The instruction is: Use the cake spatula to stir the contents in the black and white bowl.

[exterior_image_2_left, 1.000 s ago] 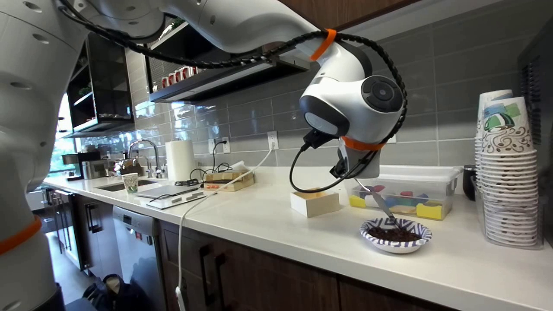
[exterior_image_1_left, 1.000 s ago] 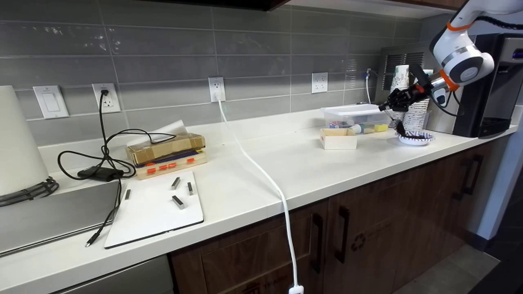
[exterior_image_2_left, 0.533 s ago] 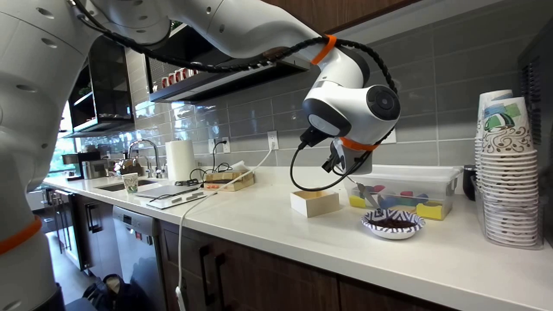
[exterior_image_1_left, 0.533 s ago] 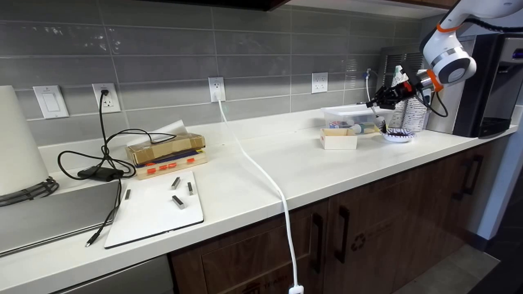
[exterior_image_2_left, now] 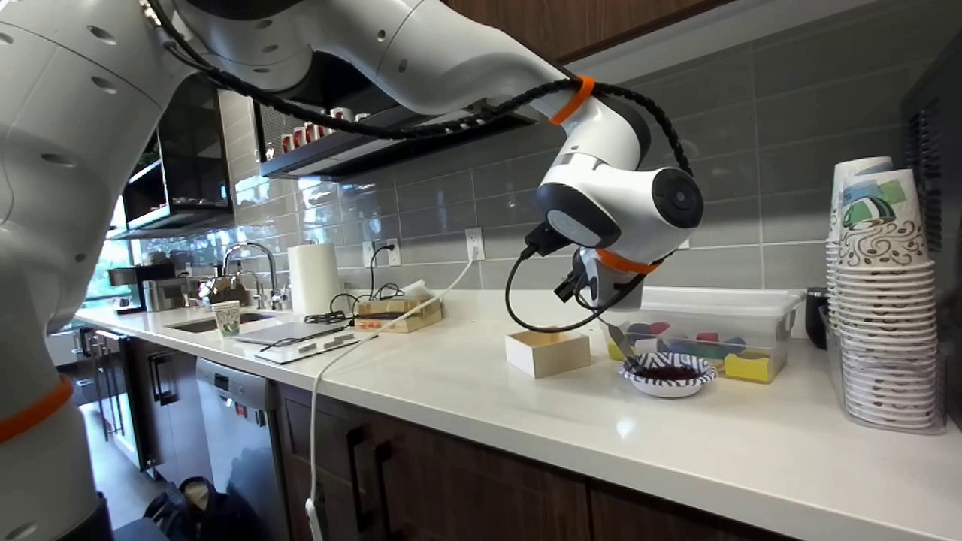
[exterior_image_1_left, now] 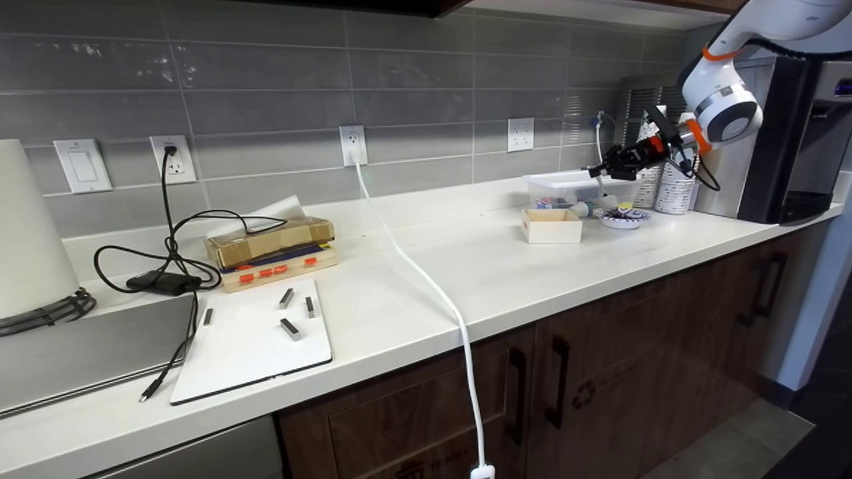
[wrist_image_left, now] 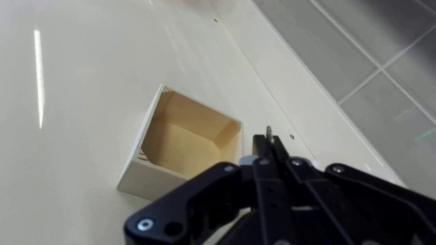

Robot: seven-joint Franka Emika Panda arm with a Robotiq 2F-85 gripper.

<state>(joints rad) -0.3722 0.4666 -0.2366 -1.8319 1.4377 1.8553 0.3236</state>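
Note:
The black and white bowl (exterior_image_2_left: 665,389) stands upright on the counter with dark contents (exterior_image_2_left: 669,373); it also shows in an exterior view (exterior_image_1_left: 622,225). My gripper (wrist_image_left: 269,139) is shut on the cake spatula, whose metal handle end (wrist_image_left: 269,132) sticks out between the fingertips. The spatula (exterior_image_2_left: 619,340) slants down from the gripper, and its blade end is in the bowl at the side nearest the small box. My gripper (exterior_image_1_left: 596,171) is above that side of the bowl. In an exterior view the arm hides the fingers. The bowl is out of the wrist view.
An open tan box (exterior_image_2_left: 549,355) stands close beside the bowl; it also shows in the wrist view (wrist_image_left: 185,143). A clear lidded bin (exterior_image_2_left: 710,323) is behind the bowl, near the wall. Tall paper cup stacks (exterior_image_2_left: 887,330) stand farther along. A white cable (exterior_image_1_left: 426,273) crosses the counter.
The gripper and spatula have moved toward the tan box and the wall. The bowl has slid along the counter the same way, now close to the box and the clear bin.

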